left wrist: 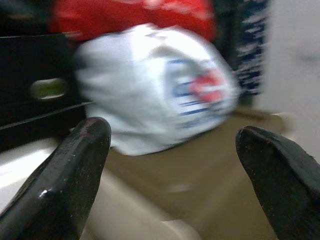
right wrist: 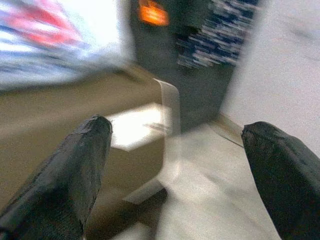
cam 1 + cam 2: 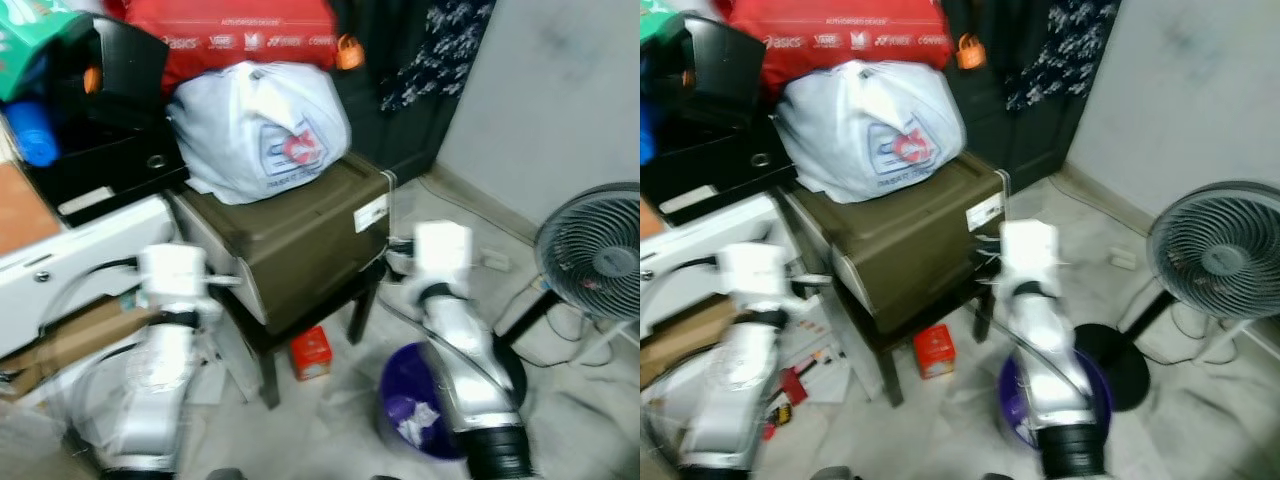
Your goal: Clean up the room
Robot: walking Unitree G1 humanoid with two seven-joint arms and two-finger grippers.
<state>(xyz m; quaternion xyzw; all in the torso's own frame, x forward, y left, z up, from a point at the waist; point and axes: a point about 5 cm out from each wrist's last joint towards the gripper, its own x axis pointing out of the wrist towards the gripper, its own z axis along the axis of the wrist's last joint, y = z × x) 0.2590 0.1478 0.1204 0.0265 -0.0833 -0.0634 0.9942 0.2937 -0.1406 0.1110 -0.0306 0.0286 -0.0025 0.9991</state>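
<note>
Both claws, left claw (image 1: 172, 165) and right claw (image 2: 175, 170), wide open and empty, before a motion-blurred white bag (image 3: 260, 130) on an olive box (image 3: 300, 225).

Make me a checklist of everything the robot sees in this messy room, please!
Surface: pale tiled floor, scattered with bits.
Job's things: white plastic bag sits on the olive storage box, which rests on a dark stool; small red box on the floor under it; purple bin holds crumpled white paper.
Clutter: red bag and black boxes stacked behind; papers on the floor at left.
Grippers: left claw open, facing the white bag; right claw open, near the olive box's labelled corner.
Cables: a cord trails on the floor by the fan.
Surroundings: standing fan at right, grey wall, dark patterned cloth hanging.
</note>
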